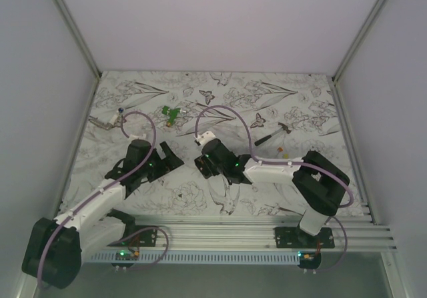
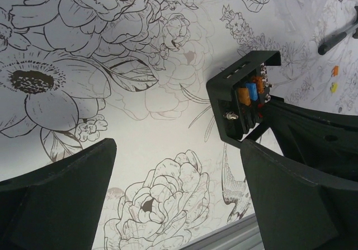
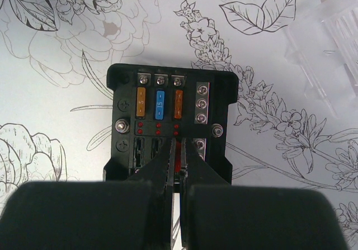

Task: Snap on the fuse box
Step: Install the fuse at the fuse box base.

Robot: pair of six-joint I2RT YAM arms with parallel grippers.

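Note:
The fuse box [image 3: 170,124] is a black square box lying flat on the flowered mat, with orange, blue and orange fuses in its upper row. My right gripper [image 3: 179,149] hangs over its lower row, jaws nearly closed on a small red fuse [image 3: 179,164] at the right-hand slot. In the top view the fuse box [image 1: 208,168] sits under the right gripper [image 1: 212,162]. My left gripper [image 1: 167,158] is open and empty, just left of the box. The left wrist view shows the box [image 2: 246,96] to the upper right, beyond its wide-open fingers [image 2: 61,194].
A clear plastic cover [image 3: 330,43] lies just beyond the box, also visible in the top view [image 1: 205,138]. A small green piece [image 1: 172,113], a black-handled tool [image 1: 270,135] and a metal tool [image 1: 107,121] lie farther back. Loose orange [image 2: 335,70] and yellow fuses [image 2: 334,86] lie on the mat.

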